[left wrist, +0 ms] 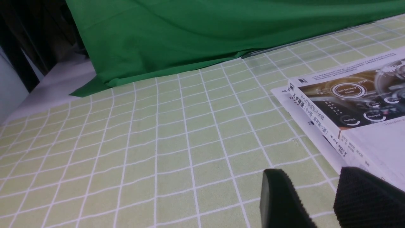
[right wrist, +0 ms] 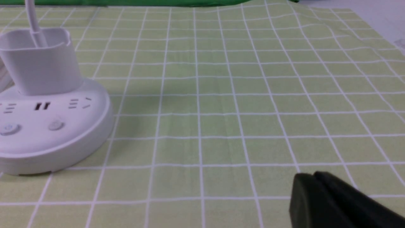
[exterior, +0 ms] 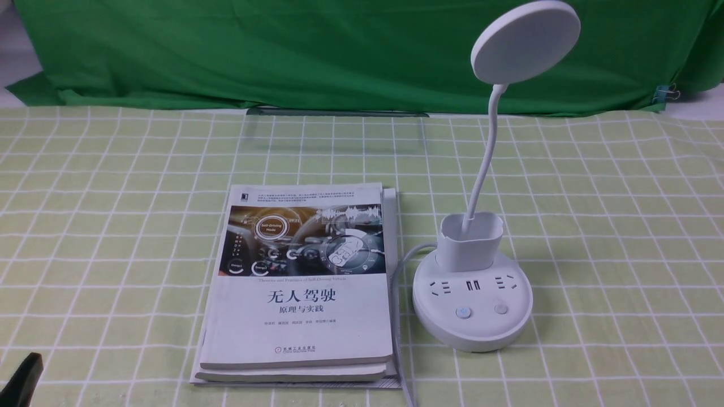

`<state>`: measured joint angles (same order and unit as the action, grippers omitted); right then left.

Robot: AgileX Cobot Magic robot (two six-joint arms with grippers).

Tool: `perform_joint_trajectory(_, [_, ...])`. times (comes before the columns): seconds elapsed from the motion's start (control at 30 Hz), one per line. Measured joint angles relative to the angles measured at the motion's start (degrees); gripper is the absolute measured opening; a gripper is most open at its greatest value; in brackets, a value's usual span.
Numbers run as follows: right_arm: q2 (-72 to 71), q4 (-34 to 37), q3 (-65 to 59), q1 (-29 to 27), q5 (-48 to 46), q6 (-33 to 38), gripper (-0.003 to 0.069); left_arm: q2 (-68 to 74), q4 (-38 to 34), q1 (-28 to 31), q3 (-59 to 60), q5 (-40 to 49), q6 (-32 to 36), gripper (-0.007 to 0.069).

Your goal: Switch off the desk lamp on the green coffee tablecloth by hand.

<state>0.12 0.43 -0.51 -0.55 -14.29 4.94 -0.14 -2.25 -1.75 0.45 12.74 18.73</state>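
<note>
1. The left gripper (left wrist: 319,202) sits well above the green coffee tablecloth (exterior: 622,226), near the robot's own left corner of the table; in the front view only a dark tip of it shows at the lower left edge. Its two ribbed black fingers (left wrist: 284,202) stand apart with cloth visible between them, holding nothing.

2. The right gripper (right wrist: 313,199) shows only in the right wrist view, as a dark tip well above the cloth, well apart from the desk lamp (exterior: 472,299). Its two fingers lie pressed together (just a thin seam between them), with nothing in them.

3. The lamp stands upright on the grid cloth, right of centre in the front view, just beside a stack of books (exterior: 300,288) that lies flat to its left.

4. Its long axis runs upward: the thin neck (exterior: 481,169) rises out of the cup-shaped holder (exterior: 470,243), leans toward the robot's right as it climbs, and ends at the flat disc head (exterior: 526,40), whose broad face is turned toward the robot.

5. The round base (exterior: 472,325) faces the robot with its sockets and two buttons; the left button (exterior: 464,312) has a faint blue mark, the right button (exterior: 501,308) is plain.

6. A grey cord (exterior: 399,316) leaves the base on its left and runs along the books' edge toward the near table edge.

7. A dark green backdrop cloth (exterior: 283,51) hangs behind the table.
</note>
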Motion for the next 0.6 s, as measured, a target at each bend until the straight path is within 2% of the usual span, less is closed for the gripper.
perform_joint_trajectory(0.6, [0.00,0.00,0.00,0.00,-0.20,0.00,0.0130,0.00,0.00,0.00,0.00,0.00,0.00,0.0243])
